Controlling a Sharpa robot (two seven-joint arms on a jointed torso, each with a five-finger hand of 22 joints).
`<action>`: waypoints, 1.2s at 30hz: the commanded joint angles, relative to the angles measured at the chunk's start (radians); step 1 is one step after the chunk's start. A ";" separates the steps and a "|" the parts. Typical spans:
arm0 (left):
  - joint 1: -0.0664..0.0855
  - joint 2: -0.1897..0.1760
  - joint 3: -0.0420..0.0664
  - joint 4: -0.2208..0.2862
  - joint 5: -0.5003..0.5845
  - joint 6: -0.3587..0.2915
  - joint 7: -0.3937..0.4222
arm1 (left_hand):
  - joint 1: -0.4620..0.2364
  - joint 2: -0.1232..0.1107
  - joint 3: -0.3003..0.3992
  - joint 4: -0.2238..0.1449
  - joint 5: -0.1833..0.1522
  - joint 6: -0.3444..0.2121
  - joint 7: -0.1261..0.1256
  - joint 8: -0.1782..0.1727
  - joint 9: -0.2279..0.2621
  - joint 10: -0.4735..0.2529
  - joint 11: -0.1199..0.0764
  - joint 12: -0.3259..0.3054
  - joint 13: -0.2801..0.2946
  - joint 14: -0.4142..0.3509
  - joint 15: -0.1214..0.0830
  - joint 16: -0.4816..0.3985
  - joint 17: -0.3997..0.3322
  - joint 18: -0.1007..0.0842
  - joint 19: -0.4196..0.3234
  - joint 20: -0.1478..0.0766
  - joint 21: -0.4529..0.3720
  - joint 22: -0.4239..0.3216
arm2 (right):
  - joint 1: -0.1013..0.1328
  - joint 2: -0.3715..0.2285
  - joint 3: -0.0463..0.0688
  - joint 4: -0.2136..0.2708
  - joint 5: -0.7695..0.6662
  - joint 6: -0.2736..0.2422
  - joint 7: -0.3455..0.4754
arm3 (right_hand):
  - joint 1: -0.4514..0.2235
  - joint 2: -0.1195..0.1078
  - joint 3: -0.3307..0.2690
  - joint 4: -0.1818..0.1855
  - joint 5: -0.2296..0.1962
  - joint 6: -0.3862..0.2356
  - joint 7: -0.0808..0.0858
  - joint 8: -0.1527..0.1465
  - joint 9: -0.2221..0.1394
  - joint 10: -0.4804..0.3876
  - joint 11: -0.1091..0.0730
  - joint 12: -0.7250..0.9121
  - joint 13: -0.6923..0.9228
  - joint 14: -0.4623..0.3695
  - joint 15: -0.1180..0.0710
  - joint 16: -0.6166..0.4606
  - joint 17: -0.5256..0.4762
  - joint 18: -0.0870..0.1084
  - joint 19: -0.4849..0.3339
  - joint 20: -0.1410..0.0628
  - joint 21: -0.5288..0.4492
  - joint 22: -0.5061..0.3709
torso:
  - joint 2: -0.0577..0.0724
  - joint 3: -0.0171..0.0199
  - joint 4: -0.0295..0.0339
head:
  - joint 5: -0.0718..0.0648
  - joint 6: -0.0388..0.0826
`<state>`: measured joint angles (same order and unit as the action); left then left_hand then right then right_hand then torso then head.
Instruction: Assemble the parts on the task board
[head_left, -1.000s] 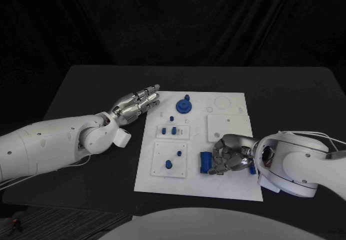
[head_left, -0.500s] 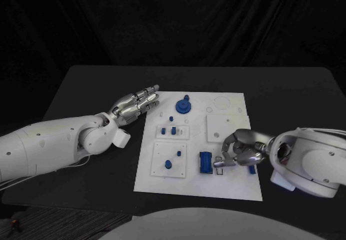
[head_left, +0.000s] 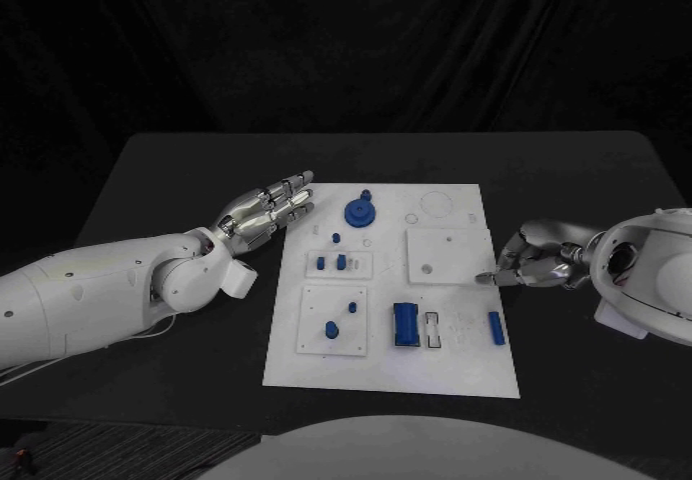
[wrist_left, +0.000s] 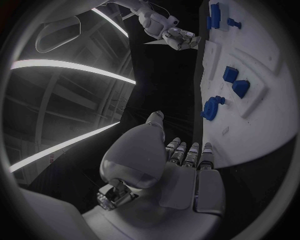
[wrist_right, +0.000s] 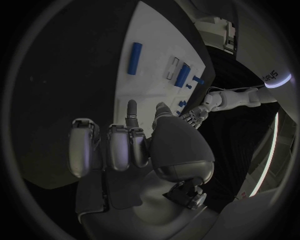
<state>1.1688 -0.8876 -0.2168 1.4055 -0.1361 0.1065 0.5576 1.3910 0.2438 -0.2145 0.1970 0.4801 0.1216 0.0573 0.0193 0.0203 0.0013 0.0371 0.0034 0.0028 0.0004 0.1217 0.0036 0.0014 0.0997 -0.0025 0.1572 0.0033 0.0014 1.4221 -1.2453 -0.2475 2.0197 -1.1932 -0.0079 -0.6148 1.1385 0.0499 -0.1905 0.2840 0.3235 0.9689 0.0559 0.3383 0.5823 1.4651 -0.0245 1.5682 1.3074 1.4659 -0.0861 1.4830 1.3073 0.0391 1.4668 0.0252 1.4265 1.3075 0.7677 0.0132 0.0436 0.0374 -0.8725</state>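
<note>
The white task board (head_left: 433, 375) lies mid-table. On it are a blue gear with a knob (head_left: 361, 210), small blue pegs (head_left: 330, 262), two blue pieces (head_left: 333, 329) on a near-left plate, a blue block (head_left: 407, 323) and a blue bar (head_left: 496, 328). My right hand (head_left: 531, 265) hovers at the board's right edge with fingers loosely bent, holding nothing. The right wrist view shows this hand (wrist_right: 125, 145) empty, beyond it the bar (wrist_right: 135, 57) and block (wrist_right: 182, 75). My left hand (head_left: 268, 210) is flat, fingers apart, beside the board's far left corner, near the gear (wrist_left: 212, 107).
A raised white square plate (head_left: 447, 253) sits on the board just left of my right hand. Black table (head_left: 173, 170) surrounds the board on all sides. A small white frame (head_left: 431, 329) lies beside the blue block.
My right hand has left the blue block and drawn back to the right and farther, to the board's edge. The block stays on the board. The left hand has not moved.
</note>
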 joint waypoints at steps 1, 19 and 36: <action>-0.001 0.000 0.001 0.000 -0.001 0.001 0.012 | 0.007 0.000 0.001 -0.005 0.005 0.000 0.000 0.003 0.001 0.000 0.009 0.006 0.000 0.000 0.002 -0.004 -0.001 0.012 0.002 0.008 -0.003 -0.001 | -0.005 -0.011 0.000 0.004 -0.174 0.089 -0.076 | 0.031 -0.002 0.001 -0.010 0.061 0.030 -0.003 -0.018 -0.022 0.106 0.005 0.003 0.263 0.069 0.002 0.008 0.056 -0.008 0.049 0.003 0.018 0.223 | 0.002 0.0024 -0.0020 | -0.004 0.000; -0.002 -0.001 0.001 -0.002 -0.001 0.002 0.011 | 0.007 0.001 0.002 -0.012 0.009 0.001 -0.002 0.004 0.001 0.001 0.017 0.009 0.002 0.000 0.002 -0.004 -0.001 0.013 0.002 0.008 -0.003 -0.001 | -0.047 -0.016 0.000 0.051 -0.213 0.124 -0.098 | 0.070 -0.005 0.002 -0.016 0.061 0.104 -0.027 -0.006 -0.005 0.106 -0.014 0.003 0.263 0.071 -0.019 0.012 0.062 -0.012 0.056 -0.015 0.036 0.228 | 0.001 0.0005 -0.0006 | -0.026 0.000; -0.002 -0.001 0.001 0.000 -0.001 0.005 0.006 | 0.007 0.005 0.004 -0.016 0.011 0.003 -0.001 0.004 0.001 0.002 0.025 0.013 0.003 0.000 0.001 -0.004 -0.001 0.014 0.002 0.009 -0.003 -0.001 | -0.093 -0.017 0.000 0.072 -0.205 0.141 -0.105 | 0.095 0.006 0.014 -0.023 -0.048 0.105 -0.021 -0.052 -0.022 0.106 -0.012 0.003 0.263 0.069 -0.015 0.010 0.056 -0.011 0.054 -0.015 0.031 0.226 | -0.001 0.0004 0.0010 | -0.037 0.000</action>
<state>1.1687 -0.8905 -0.2169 1.4036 -0.1360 0.1060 0.5551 1.3910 0.2438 -0.2091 0.1860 0.4851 0.1216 0.0573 0.0193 0.0200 0.0033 0.0540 0.0108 0.0040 0.0004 0.1217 0.0036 0.0009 0.0997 0.0011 0.1608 0.0033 0.0016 1.3349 -1.2615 -0.2475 2.0928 -1.3911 0.1053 -0.6798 1.2260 0.0560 -0.1804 0.2631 0.2919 1.0771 0.0304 0.2908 0.5621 1.4652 -0.0322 1.5682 1.3079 1.4635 -0.1001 1.4925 1.3073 0.0392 1.4634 0.0143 1.4590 1.3073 0.7672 0.0132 0.0425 0.0007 -0.8725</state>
